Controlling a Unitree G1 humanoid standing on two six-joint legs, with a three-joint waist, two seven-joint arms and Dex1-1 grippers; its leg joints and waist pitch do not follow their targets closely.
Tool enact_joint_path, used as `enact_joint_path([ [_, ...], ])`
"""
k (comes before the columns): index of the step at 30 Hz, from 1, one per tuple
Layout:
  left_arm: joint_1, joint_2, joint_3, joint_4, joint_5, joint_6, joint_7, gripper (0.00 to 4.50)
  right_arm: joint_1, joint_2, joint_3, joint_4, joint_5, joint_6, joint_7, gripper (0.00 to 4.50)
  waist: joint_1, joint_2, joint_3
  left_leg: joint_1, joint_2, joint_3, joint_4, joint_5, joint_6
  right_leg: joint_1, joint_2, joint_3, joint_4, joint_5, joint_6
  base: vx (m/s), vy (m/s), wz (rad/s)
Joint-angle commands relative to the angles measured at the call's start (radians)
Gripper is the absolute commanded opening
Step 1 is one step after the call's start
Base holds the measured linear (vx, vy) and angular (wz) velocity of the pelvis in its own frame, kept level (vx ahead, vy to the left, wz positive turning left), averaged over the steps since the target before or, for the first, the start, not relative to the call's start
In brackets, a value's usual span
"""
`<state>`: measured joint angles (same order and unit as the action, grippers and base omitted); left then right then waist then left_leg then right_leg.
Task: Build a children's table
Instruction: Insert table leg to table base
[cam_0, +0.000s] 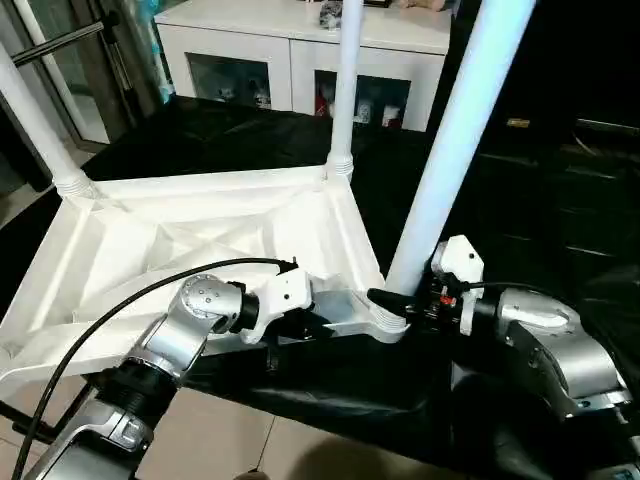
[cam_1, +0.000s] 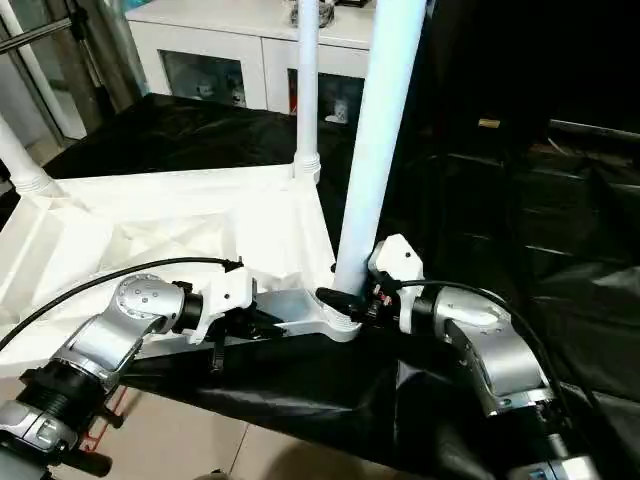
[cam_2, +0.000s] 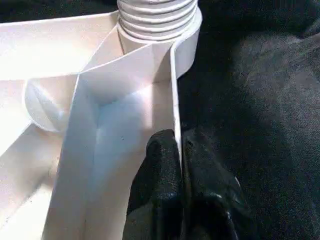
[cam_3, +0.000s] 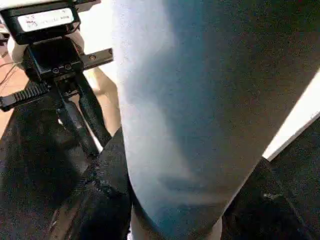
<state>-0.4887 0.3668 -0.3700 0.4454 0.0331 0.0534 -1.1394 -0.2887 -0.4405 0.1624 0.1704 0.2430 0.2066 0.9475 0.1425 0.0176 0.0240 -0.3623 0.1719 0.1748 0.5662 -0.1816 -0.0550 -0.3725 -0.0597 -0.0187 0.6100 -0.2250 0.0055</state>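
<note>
The table top lies upside down on a black cloth, so its ribs and crossed braces face up. Three white legs stand up from its corners: one at the far left corner, one at the far corner in the middle of the head view, and a big near leg that leans a little to the right as it goes up. The near leg sits in the round socket at the near right corner of the top. The left arm comes up from the bottom left, bends at its silver elbow and reaches level toward the right along the near edge of the top. The left gripper has its two black fingers pinched tight on the thin white side wall of the top, one finger inside the wall and one outside, close to the socket with the ringed end of the leg in it. The right arm comes in from the bottom right and reaches level toward the left. The right gripper is at the bottom of the near leg, just above the socket, and its black fingers sit on either side of the leg, about half way apart, with the leg held between them. Behind the cloth stands a white cabinet with glass doors.
</note>
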Motion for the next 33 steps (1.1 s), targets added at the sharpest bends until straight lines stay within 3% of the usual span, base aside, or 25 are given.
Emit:
enact_joint_path([
  [1, -0.047, -0.033, 0.016, -0.033, -0.021, -0.008, 0.027, 0.0, 0.05, 0.009, 0.069, 0.127, -0.074, 0.062, -0.033, 1.89, -0.005, 0.004, -0.027, 0.017, 0.062, -0.025, -0.08, -0.337, -0.019, 0.018, -0.084, 0.04, -0.09, -0.225, -0.179, 0.0, 0.0, 0.0],
  [3, -0.058, -0.037, 0.015, -0.032, 0.009, 0.023, 0.074, 0.0, 0.041, 0.031, 0.052, 0.143, -0.092, 0.076, -0.105, 1.89, -0.008, 0.003, -0.019, 0.021, 0.062, -0.027, -0.086, -0.382, -0.029, 0.011, -0.085, 0.041, -0.098, -0.321, -0.163, 0.0, 0.0, 0.0],
  [6, -0.086, -0.067, 0.03, -0.038, 0.03, 0.113, 0.156, 0.0, 0.03, 0.069, 0.025, 0.155, -0.112, 0.111, -0.215, 1.89, -0.012, 0.002, -0.018, 0.031, 0.062, -0.033, -0.089, -0.422, -0.053, 0.005, -0.089, 0.043, -0.106, -0.436, -0.143, 0.0, 0.0, 0.0],
  [7, -0.094, -0.078, 0.037, -0.042, 0.029, 0.144, 0.175, 0.0, 0.029, 0.078, 0.021, 0.155, -0.114, 0.121, -0.234, 1.89, -0.011, -0.001, -0.019, 0.028, 0.062, -0.035, -0.09, -0.417, -0.053, 0.009, -0.091, 0.043, -0.107, -0.436, -0.138, 0.0, 0.0, 0.0],
  [8, -0.104, -0.091, 0.043, -0.047, 0.028, 0.172, 0.196, 0.0, 0.027, 0.09, 0.016, 0.156, -0.114, 0.133, -0.254, 1.89, -0.011, -0.006, -0.018, 0.024, 0.062, -0.034, -0.092, -0.405, -0.051, 0.01, -0.089, 0.043, -0.106, -0.424, -0.133, 0.0, 0.0, 0.0],
  [10, -0.122, -0.117, 0.053, -0.05, 0.03, 0.22, 0.231, 0.0, 0.019, 0.114, 0.01, 0.161, -0.111, 0.152, -0.288, 1.89, -0.012, -0.005, -0.018, 0.027, 0.062, -0.033, -0.091, -0.406, -0.051, 0.006, -0.088, 0.044, -0.106, -0.414, -0.134, 0.0, 0.0, 0.0],
  [11, -0.158, -0.172, 0.072, -0.047, 0.035, 0.308, 0.312, 0.0, -0.002, 0.165, 0.003, 0.181, -0.111, 0.181, -0.358, 1.89, -0.014, -0.006, -0.02, 0.023, 0.06, -0.032, -0.09, -0.386, -0.051, 0.007, -0.088, 0.045, -0.102, -0.379, -0.143, 0.0, 0.0, 0.0],
  [13, -0.188, -0.229, 0.084, -0.023, 0.036, 0.356, 0.381, 0.0, -0.034, 0.218, -0.004, 0.225, -0.121, 0.198, -0.439, 1.89, -0.016, -0.005, -0.019, 0.024, 0.058, -0.031, -0.088, -0.372, -0.058, 0.005, -0.086, 0.043, -0.101, -0.351, -0.159, 0.0, 0.0, 0.0],
  [14, -0.22, -0.302, 0.086, 0.028, 0.044, 0.387, 0.457, 0.0, -0.087, 0.285, -0.031, 0.307, -0.123, 0.211, -0.542, 1.89, -0.017, -0.011, -0.023, 0.019, 0.055, -0.029, -0.084, -0.33, -0.055, 0.011, -0.087, 0.044, -0.098, -0.316, -0.162, 0.0, 0.0, 0.0],
  [16, -0.231, -0.326, 0.086, 0.048, 0.052, 0.404, 0.488, 0.0, -0.105, 0.306, -0.041, 0.333, -0.126, 0.22, -0.576, 1.89, -0.016, -0.013, -0.023, 0.018, 0.055, -0.029, -0.084, -0.313, -0.052, 0.014, -0.087, 0.043, -0.098, -0.294, -0.162, 0.0, 0.0, 0.0],
  [21, -0.259, -0.377, 0.064, 0.113, 0.091, 0.415, 0.574, 0.0, -0.141, 0.352, -0.054, 0.364, -0.135, 0.239, -0.635, 1.89, -0.009, -0.013, -0.031, 0.009, 0.051, -0.024, -0.07, -0.183, -0.015, 0.029, -0.081, 0.041, -0.08, -0.057, -0.173, 0.0, 0.0, 0.0],
  [23, -0.261, -0.377, 0.058, 0.117, 0.101, 0.42, 0.58, 0.0, -0.145, 0.362, -0.061, 0.369, -0.135, 0.247, -0.636, 1.89, -0.007, -0.011, -0.031, 0.009, 0.051, -0.024, -0.07, -0.175, -0.009, 0.031, -0.08, 0.038, -0.077, -0.028, -0.174, 0.0, 0.0, 0.0],
  [25, -0.262, -0.377, 0.059, 0.117, 0.1, 0.423, 0.574, 0.0, -0.149, 0.371, -0.072, 0.375, -0.131, 0.253, -0.636, 1.89, -0.008, -0.011, -0.028, 0.012, 0.053, -0.024, -0.074, -0.209, -0.01, 0.029, -0.081, 0.039, -0.082, -0.066, -0.174, 0.0, 0.0, 0.0],
  [27, -0.262, -0.376, 0.057, 0.113, 0.1, 0.423, 0.565, 0.0, -0.153, 0.377, -0.076, 0.383, -0.129, 0.257, -0.631, 1.89, -0.011, -0.011, -0.024, 0.017, 0.055, -0.025, -0.081, -0.271, -0.022, 0.025, -0.083, 0.04, -0.091, -0.169, -0.166, 0.0, 0.0, 0.0],
  [33, -0.246, -0.359, 0.033, 0.084, 0.1, 0.391, 0.525, 0.0, -0.159, 0.365, -0.065, 0.373, -0.11, 0.285, -0.563, 1.89, -0.01, -0.012, -0.023, 0.017, 0.056, -0.027, -0.084, -0.275, -0.026, 0.023, -0.085, 0.043, -0.097, -0.219, -0.143, 0.0, 0.0, 0.0],
])
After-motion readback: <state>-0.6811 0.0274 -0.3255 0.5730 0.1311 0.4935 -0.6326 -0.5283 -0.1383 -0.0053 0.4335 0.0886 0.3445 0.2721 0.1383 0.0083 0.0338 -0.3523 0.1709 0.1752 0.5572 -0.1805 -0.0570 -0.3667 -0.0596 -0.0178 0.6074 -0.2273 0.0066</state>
